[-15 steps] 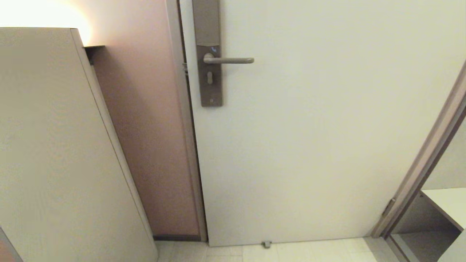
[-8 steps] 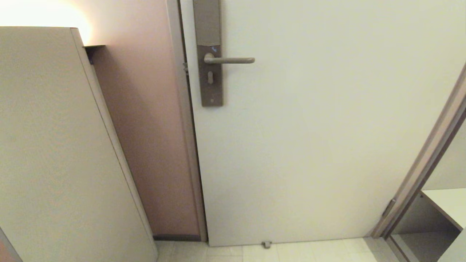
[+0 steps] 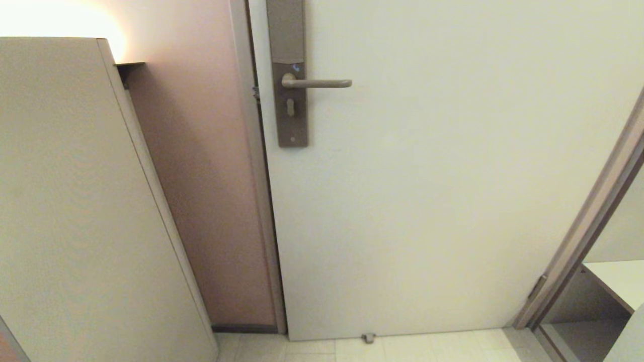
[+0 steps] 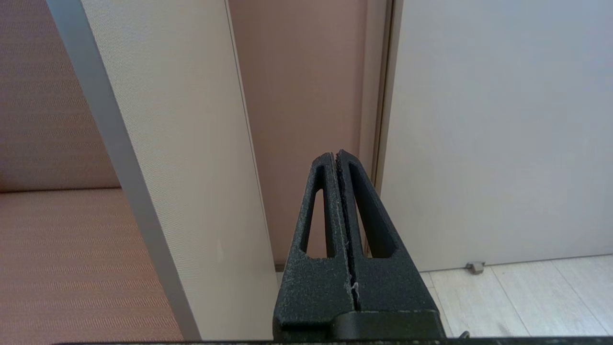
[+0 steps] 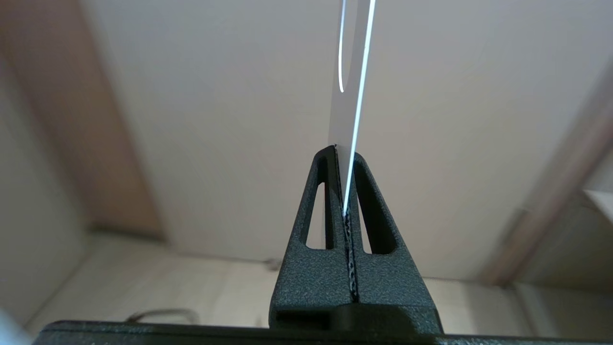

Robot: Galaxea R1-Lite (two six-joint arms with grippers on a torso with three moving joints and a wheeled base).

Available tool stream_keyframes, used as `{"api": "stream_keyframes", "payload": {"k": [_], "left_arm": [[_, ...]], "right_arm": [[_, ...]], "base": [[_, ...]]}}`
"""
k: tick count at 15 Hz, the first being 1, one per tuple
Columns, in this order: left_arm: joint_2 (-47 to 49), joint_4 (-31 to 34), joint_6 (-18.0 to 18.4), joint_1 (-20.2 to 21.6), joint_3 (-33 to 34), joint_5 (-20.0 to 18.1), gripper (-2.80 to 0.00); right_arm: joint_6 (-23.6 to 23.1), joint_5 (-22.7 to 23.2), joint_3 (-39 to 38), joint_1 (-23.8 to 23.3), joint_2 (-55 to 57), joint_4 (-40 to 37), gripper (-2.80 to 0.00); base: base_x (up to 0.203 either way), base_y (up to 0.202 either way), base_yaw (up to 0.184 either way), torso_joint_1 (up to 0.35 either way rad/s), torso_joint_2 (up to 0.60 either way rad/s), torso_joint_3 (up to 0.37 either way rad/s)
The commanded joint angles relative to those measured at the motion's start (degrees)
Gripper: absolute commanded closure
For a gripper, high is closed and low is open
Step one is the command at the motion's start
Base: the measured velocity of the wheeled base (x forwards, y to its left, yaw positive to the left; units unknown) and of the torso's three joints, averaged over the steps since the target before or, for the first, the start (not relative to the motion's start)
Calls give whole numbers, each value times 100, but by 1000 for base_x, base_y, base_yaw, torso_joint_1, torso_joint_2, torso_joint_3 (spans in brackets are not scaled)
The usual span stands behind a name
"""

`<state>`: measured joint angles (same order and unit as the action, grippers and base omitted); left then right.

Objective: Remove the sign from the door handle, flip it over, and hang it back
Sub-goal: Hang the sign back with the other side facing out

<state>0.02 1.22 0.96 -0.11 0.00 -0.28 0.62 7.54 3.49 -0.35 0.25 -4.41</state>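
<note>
Your right gripper (image 5: 342, 155) has its fingers (image 5: 368, 201) pinching the sign (image 5: 346, 110) by one end; it stands edge-on beyond the fingertips, so you cannot tell which face points where. The handle (image 3: 317, 83) is bare in the head view, well above the arms, which are both out of that view. So the sign is off. Whether it is turned over cannot be read here. Left to do: bring the hole over the lever's free end and let go. Your left gripper (image 4: 337, 155) idles low, fingers pressed together on nothing.
</note>
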Motion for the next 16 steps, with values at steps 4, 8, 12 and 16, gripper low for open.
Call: {"api": "stream_keyframes", "payload": {"k": [4,8,12,16], "left_arm": [[-2,1,0,2,0,1,0],[-2,1,0,2,0,1,0],[-2,1,0,-6,0,1,0],[-2,1,0,2,0,-5,0]], "right_arm": [[-4,670,277,2,528,-26,0],[12,681,842,202,1577,115,0],[22,691,1617,258,2778,446,0],[28,947,2703,263,4266,761,0]], "base": [[0,0,0,0,0,0],[0,0,0,0,0,0],[0,0,0,0,0,0],[0,0,0,0,0,0]]}}
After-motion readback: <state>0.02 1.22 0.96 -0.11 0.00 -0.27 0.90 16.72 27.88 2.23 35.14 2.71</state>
